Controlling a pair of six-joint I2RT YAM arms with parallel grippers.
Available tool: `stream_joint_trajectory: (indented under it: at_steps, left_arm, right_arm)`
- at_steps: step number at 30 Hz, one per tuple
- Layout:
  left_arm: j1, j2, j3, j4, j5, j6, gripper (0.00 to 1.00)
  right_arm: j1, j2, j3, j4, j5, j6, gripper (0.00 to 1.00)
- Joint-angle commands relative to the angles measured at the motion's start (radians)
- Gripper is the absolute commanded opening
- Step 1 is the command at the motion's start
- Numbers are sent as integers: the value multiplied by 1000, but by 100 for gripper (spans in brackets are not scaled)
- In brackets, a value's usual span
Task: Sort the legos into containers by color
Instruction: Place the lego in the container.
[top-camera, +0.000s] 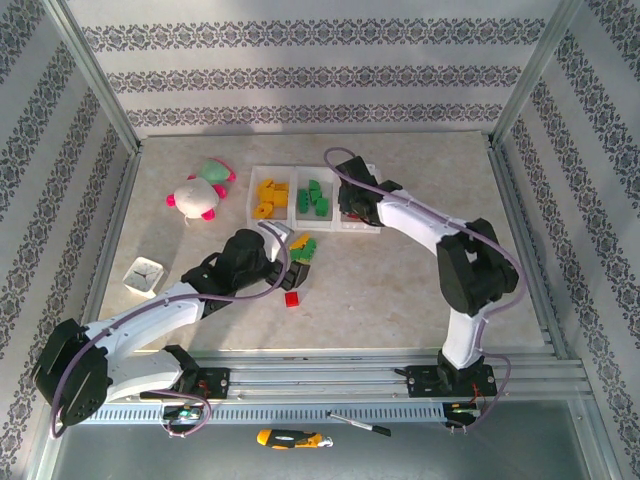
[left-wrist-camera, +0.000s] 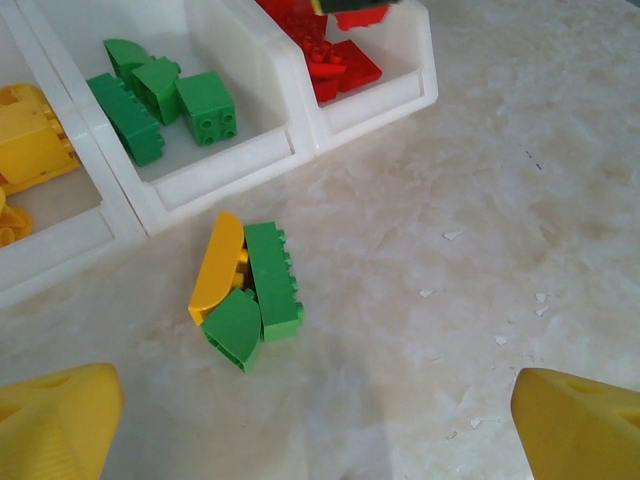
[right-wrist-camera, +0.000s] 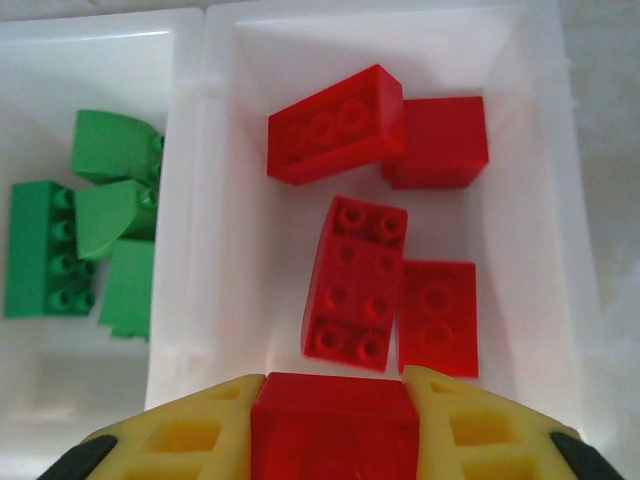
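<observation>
Mostly done: containers (top-camera: 291, 200) hold yellow, green and red legos (left-wrist-camera: 205, 105) by bin; left on the surface (left-wrist-camera: 450, 300) are a yellow-plus-two-green cluster (left-wrist-camera: 245, 290) just in front of the bins and a loose red lego (top-camera: 291, 298) at its 6 o'clock. State: right fingers (right-wrist-camera: 200, 435) clamp a second red lego (right-wrist-camera: 335, 415) over the red bin (right-wrist-camera: 190, 250), sorted reds at its 12 o'clock; left fingers (left-wrist-camera: 55, 420) are spread wide and empty, cluster at their 11 o'clock.

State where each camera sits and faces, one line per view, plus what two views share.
Top external: above and behind the bases, looking down over the table; left arm and right arm show.
Left wrist: down at loose green and yellow bricks before the green bin; open left gripper at bottom.
Right wrist: straight down into the red bin; right gripper shut on a red brick.
Shared: both wrist views show green bin and red bin.
</observation>
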Motion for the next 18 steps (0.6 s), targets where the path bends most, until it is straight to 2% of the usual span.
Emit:
stream_joint_trajectory:
  at_steps: [1, 6, 9, 13, 18]
  left_arm:
    - [-26, -1, -31, 35, -37, -11, 99]
    - [-47, 1, -58, 14, -39, 18, 99]
    - [-57, 1, -71, 9, -27, 44, 99]
    - [-63, 8, -70, -15, -20, 99, 99]
    - [-63, 51, -45, -87, 6, 179, 99]
  right_arm:
    - [-9, 67, 74, 0, -18, -80, 30]
    - [-32, 120, 152, 8, -67, -99, 34]
    - [-36, 125, 180, -1, -78, -99, 47]
    - [-36, 68, 146, 8, -64, -92, 57]
    - [-32, -72, 12, 49, -81, -88, 63]
